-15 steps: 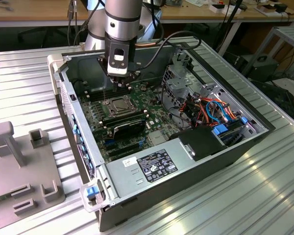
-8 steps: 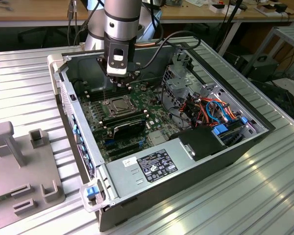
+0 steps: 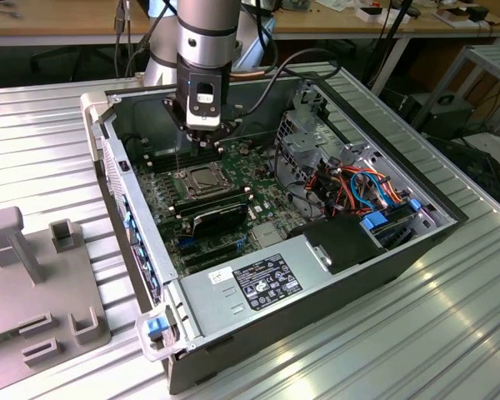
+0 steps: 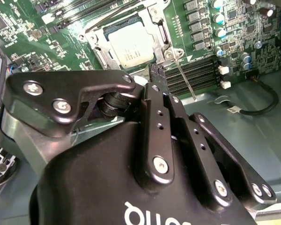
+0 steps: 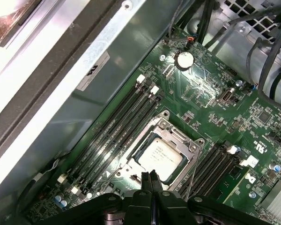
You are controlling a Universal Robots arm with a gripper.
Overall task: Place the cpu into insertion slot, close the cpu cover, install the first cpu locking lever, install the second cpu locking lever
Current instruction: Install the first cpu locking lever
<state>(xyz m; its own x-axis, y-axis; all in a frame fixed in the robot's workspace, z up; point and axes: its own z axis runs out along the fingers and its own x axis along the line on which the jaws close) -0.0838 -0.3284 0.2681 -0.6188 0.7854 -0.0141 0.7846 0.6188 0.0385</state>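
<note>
Second wrist view, end effector [image 4: 155,71]: the black fingers are drawn together with nothing visible between them. The tip hangs just beside one edge of the socket, and whether it touches anything cannot be told.
First wrist view, fingers [image 5: 145,180]: the two lie pressed side by side, their ends at the rim of the socket next to the chip.
Cpu [image 5: 160,154]: it lies flat inside the socket, its dull silver top facing up and level with the frame around it.
Cpu cover [image 5: 177,136]: the thin silvery frame lies down around the chip, whose top shows through the central opening.
Insertion slot [image 5: 131,161]: set in the green board, between two banks of long black slots.
Lever [image 4: 186,82]: a thin metal rod runs out from a corner of the socket and slants over the neighbouring slots, apart from the fingers.
Memory slots [image 5: 114,136]: long, narrow and black, running beside the socket.
Circuit board [image 5: 210,108]: green, lying on the floor of the opened box.
Computer case [image 3: 317,321]: lies on its side with the panel off, and the arm reaches down into it from above.
Power supply [image 3: 258,279]: a grey box at the near end of the case in the exterior view.
Counter [image 3: 417,350]: ribbed metal, carrying the case.
Grey fixture [image 3: 33,275]: on the counter at the exterior view's left, well apart from the socket.
</note>
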